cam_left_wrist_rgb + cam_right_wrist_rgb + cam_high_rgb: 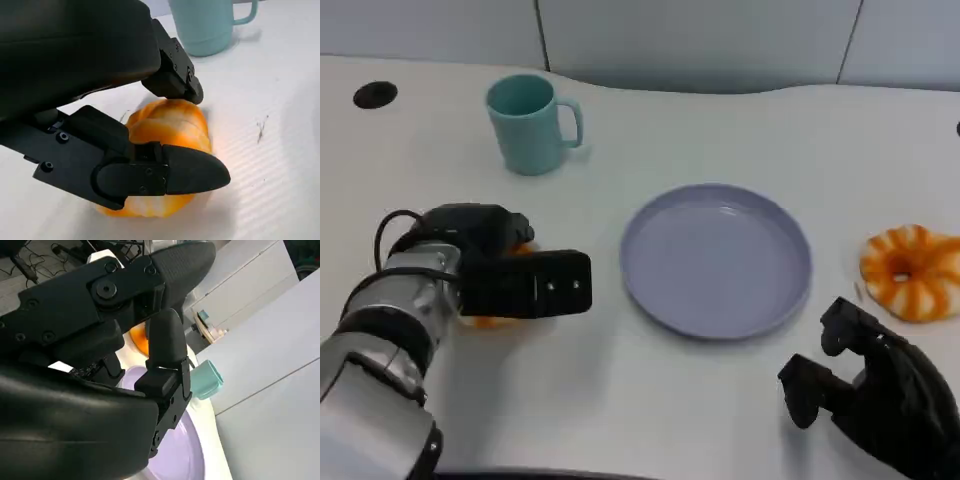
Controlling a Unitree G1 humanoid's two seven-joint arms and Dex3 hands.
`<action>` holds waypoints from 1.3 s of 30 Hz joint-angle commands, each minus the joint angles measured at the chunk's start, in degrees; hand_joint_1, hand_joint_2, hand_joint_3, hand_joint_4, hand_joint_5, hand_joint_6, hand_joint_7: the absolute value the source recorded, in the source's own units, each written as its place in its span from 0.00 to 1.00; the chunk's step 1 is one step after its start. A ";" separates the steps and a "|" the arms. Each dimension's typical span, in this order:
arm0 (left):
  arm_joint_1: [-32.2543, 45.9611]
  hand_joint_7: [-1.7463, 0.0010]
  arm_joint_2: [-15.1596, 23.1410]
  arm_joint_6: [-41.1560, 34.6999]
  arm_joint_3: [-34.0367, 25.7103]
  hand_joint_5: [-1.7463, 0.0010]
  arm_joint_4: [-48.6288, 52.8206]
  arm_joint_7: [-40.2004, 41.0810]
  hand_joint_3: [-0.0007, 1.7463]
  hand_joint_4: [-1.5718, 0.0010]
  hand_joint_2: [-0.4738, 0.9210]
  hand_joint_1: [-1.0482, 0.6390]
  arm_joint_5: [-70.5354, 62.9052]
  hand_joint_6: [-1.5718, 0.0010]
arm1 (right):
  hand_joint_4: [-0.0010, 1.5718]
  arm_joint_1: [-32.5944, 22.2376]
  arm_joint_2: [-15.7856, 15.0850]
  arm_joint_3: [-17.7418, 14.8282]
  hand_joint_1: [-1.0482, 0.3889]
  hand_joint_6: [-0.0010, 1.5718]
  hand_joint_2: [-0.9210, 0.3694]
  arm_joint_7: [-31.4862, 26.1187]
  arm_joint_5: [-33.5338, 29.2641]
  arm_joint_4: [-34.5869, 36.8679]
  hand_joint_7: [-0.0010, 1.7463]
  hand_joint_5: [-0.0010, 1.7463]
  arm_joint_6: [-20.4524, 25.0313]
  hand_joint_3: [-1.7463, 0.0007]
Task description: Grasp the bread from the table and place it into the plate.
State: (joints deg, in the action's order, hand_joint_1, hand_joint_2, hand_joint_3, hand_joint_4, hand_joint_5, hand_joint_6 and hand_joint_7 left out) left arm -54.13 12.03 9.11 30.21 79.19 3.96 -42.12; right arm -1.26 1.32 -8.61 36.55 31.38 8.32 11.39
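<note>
An orange-and-white piece of bread (170, 125) lies on the white table at the left, mostly covered by my left hand (490, 265). In the head view only an orange edge of the bread (492, 321) peeks out beneath it. In the left wrist view black fingers (190, 170) sit on both sides of the bread, still open and not yet gripping it. The lilac plate (720, 260) stands empty at the middle. My right hand (870, 395) hovers above the table at the front right, fingers loosely bent and holding nothing, just in front of the plate (185, 455).
A teal mug (528, 125) stands at the back left, close behind the bread (205, 25). An orange-and-white ring-shaped pastry (912, 272) lies right of the plate. A black hole (375, 95) marks the table's far left corner.
</note>
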 commanded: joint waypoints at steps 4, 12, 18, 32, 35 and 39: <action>-0.18 0.98 -0.41 0.20 -0.20 0.97 -0.17 2.59 0.14 0.71 1.00 0.16 0.35 0.70 | 0.56 -1.87 -0.44 0.00 0.45 0.41 0.02 -0.28 1.11 -2.83 1.00 1.00 0.04 0.99; -1.01 0.90 -0.82 -0.86 0.06 0.66 -0.16 2.07 0.05 0.57 1.00 0.27 0.27 0.49 | 0.56 -1.86 -0.59 -0.03 0.45 0.41 0.02 0.20 1.47 -3.07 1.00 1.00 0.14 0.99; -1.22 0.67 -0.96 -1.36 -0.08 0.27 -0.12 1.94 0.02 0.69 1.00 0.35 0.45 0.53 | 0.56 -1.78 -0.61 0.00 0.45 0.41 0.01 0.64 1.43 -2.89 1.00 1.00 -0.36 0.99; -1.15 0.67 -1.01 0.81 -0.32 0.08 -0.25 5.48 0.05 0.65 1.00 0.56 0.65 0.45 | 0.56 -1.52 -0.52 -0.03 0.44 0.41 0.02 0.11 1.58 -2.77 1.00 1.00 -0.95 1.00; -1.13 0.58 -1.04 1.30 -0.99 0.04 -0.32 5.69 0.05 0.65 1.00 0.57 1.15 0.48 | 0.56 -1.25 -0.46 -0.19 0.45 0.41 0.02 0.05 2.01 -2.58 1.00 1.00 -0.47 1.00; -1.15 0.80 -0.96 2.08 -1.69 0.16 -0.36 5.78 0.03 0.62 1.00 0.58 1.30 0.49 | 0.57 -0.85 -0.44 -0.27 0.45 0.42 0.02 -0.01 2.08 -2.16 1.00 1.00 -0.33 1.00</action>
State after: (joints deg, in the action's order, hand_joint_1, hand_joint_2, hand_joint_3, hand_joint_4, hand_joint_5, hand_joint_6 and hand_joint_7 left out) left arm -55.04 10.68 10.79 28.94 78.91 9.16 -41.47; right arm -2.50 1.47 -8.51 36.72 33.08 5.71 11.22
